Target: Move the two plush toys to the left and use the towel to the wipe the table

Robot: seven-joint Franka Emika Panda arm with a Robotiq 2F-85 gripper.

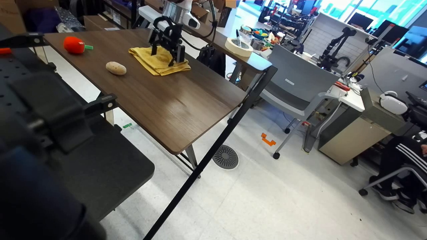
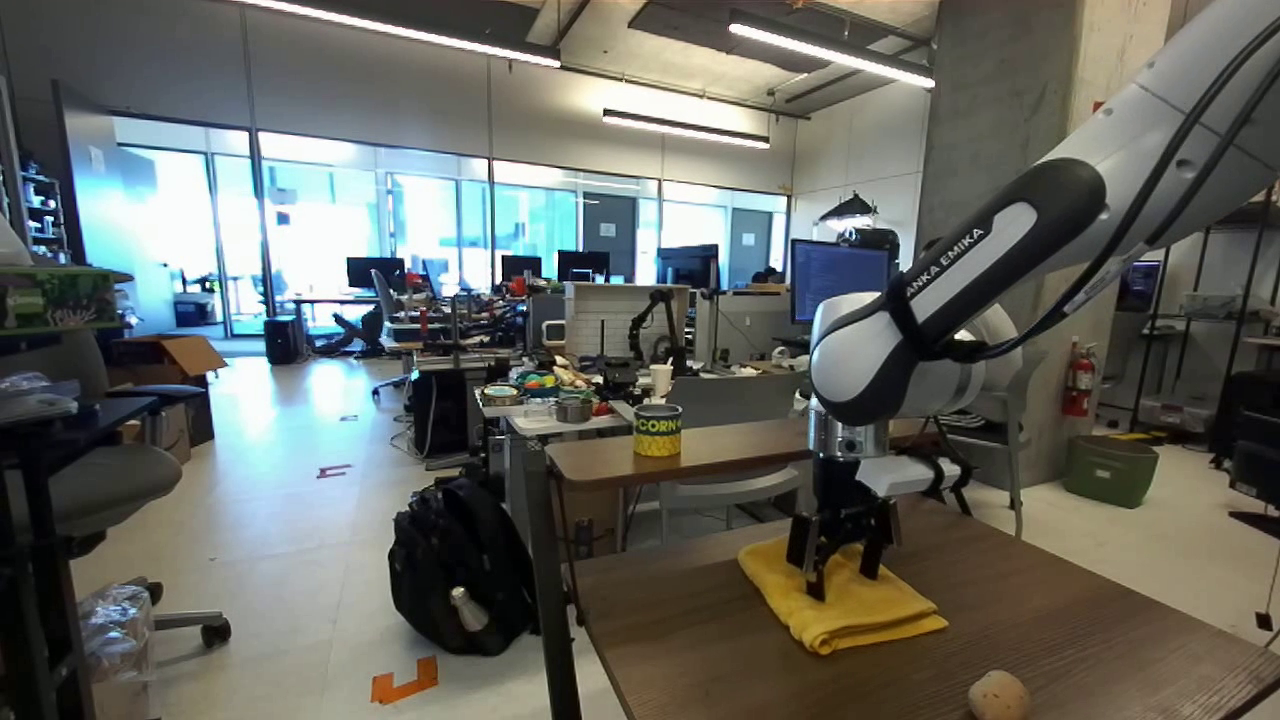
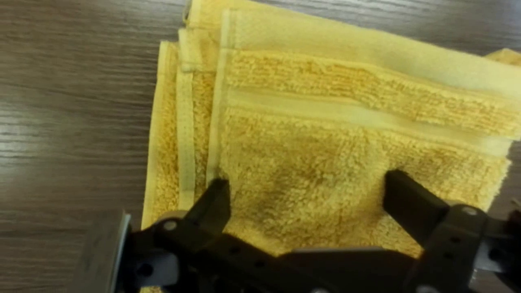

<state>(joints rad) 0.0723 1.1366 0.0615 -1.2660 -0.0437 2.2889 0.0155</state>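
The brown table (image 1: 173, 100) spreads beneath everything the job concerns. Over it the robot arm (image 2: 990, 260) reaches down to the folded yellow towel (image 2: 850, 608), which lies flat on the wood. The cloth should prove light, limp and more grippy than slippery, with nothing to break; loose layers are the likely trouble, so a deep pinch across the middle, gathering every fold, would probably serve better than a single hem. The gripper (image 3: 307, 178) stands over it with its jaws spread wide, seeming to touch the pile and clamping nothing (a low swell of cloth appears to rise between them, handy for that pinch). The wrist view shows the woven band and stacked edges closely, detail that both exterior views lose, but it takes in neither toy.

The red-orange toy (image 1: 74, 45) shows in an exterior view, near a table corner; whether the green tab (image 1: 88, 47) at its side is attached cannot be told. The beige toy (image 1: 116, 68), nearer the towel, shows in both exterior views. Both should be light and squeezable; the oblong beige toy would best be taken across its narrow width.
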